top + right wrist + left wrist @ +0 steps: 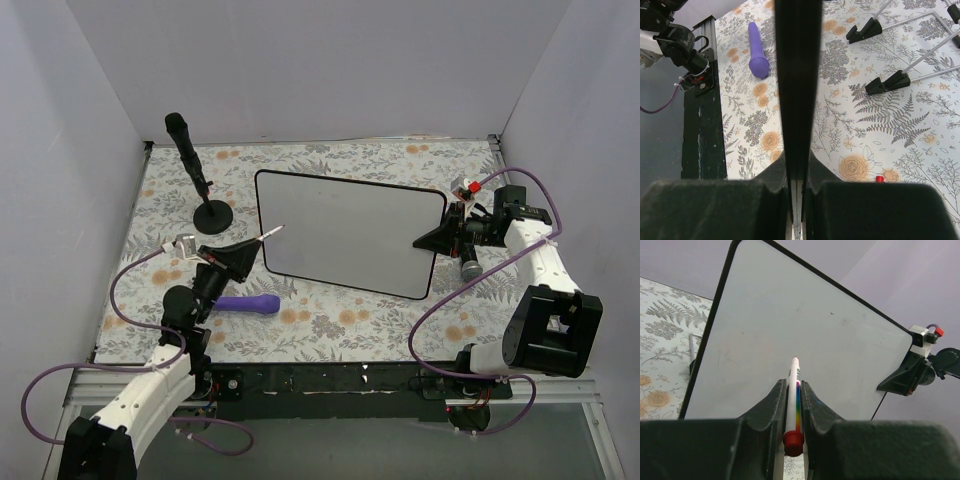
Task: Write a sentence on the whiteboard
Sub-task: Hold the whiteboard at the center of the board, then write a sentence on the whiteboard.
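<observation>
1. The whiteboard (345,235) is over mid-desk, held up by the right tool, and its glossy face is plain white from frame to frame. Its left edge is free, while its right edge is taken up by the right arm.
2. The right tool (445,235) is pressed together on the board's black right rim. The right wrist view shows that rim (797,75) running straight down between the fingers.
3. The left tool (248,248) is just off the board's left edge, pinching a white marker (273,233) that has a red cap on its back end. The tip points at the board's upper left. I cannot tell whether it touches.
4. A black microphone on a round base (190,158) stands just beside the board's upper-left corner, crowding that side behind the left arm.
5. A purple cylinder (248,304) lies on the cloth in front of the board's lower-left corner, near the left arm. To its right there is an open strip along the board's lower edge.
6. Wire stands with black holders stand empty behind the board, and a small red bit (879,178) lies on the cloth nearby.
7. The desk (330,320) wears a floral cloth and has a black rail (330,380) along its near edge. Plain pale walls (320,70) close in the back and both sides.
</observation>
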`<action>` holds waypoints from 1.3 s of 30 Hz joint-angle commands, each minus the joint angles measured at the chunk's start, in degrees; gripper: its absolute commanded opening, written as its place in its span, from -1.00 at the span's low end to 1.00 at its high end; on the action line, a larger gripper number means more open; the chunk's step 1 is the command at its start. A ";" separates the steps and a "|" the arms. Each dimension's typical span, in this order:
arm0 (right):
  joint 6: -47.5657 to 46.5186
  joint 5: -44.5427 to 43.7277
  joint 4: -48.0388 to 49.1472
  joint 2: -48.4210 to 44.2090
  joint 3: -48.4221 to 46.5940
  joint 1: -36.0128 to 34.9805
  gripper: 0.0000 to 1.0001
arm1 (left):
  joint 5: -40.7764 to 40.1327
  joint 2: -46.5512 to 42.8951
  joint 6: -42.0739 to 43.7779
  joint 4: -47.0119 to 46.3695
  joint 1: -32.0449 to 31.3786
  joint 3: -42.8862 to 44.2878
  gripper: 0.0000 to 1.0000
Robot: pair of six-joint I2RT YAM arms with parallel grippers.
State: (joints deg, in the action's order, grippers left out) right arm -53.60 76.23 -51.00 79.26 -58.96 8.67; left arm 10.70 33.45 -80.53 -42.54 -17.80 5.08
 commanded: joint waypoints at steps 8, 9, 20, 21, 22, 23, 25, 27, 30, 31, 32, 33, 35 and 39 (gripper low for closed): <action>-1.50 -1.69 -0.94 -0.08 -0.63 0.03 -0.97 | -8.15 2.41 5.82 -4.48 0.14 1.69 -1.00; -1.50 -1.78 -0.85 0.01 -0.72 0.03 -0.97 | -8.41 2.49 6.09 -4.39 0.14 1.60 -1.00; -1.50 -1.78 -1.03 0.10 -0.81 -0.05 -0.97 | -10.00 9.17 7.76 -9.83 0.14 2.30 -1.00; -1.50 -1.87 -1.03 0.19 -0.81 0.03 -0.97 | -10.00 9.96 7.76 -11.32 0.14 2.21 -1.00; -1.50 -1.96 -0.94 0.19 -0.81 0.03 -0.97 | -10.00 11.53 7.76 -12.03 0.14 2.39 -1.00; -1.50 -1.96 -1.03 0.10 -0.81 -0.05 -0.97 | -9.91 12.16 7.76 -12.56 0.14 2.48 -1.00; -1.42 -2.05 -0.94 -0.07 -0.72 -0.05 -0.97 | -10.00 13.39 7.58 -13.79 0.22 2.91 -1.00; -1.42 -1.96 -1.03 0.01 -0.72 -0.05 -0.97 | -10.00 13.74 7.76 -14.14 0.14 3.09 -1.00; -1.42 -1.96 -1.03 0.19 -0.72 0.03 -0.97 | -10.00 14.01 8.20 -14.14 0.14 3.18 -1.00; -1.42 -1.96 -0.94 0.19 -0.81 -0.05 -0.97 | -10.00 14.10 8.28 -14.14 0.14 3.09 -1.00; -1.42 -1.96 -1.03 0.28 -0.81 -0.05 -0.97 | -10.00 14.10 8.29 -14.14 0.14 3.01 -1.00; -1.42 -1.96 -0.94 0.10 -0.72 0.03 -0.97 | -10.00 14.18 8.29 -14.23 0.14 3.00 -1.00; -1.50 -1.96 -1.03 0.19 -0.72 -0.05 -0.97 | -10.00 14.54 8.37 -14.41 0.14 2.74 -1.00; -1.50 -1.96 -0.94 0.19 -0.63 -0.05 -0.97 | -9.99 15.76 8.46 -15.37 0.14 2.74 -1.00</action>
State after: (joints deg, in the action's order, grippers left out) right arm -53.80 76.31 -51.07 79.64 -58.96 8.67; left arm 1.76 48.23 -73.25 -55.92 -17.80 6.35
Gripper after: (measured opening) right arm 0.098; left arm 0.109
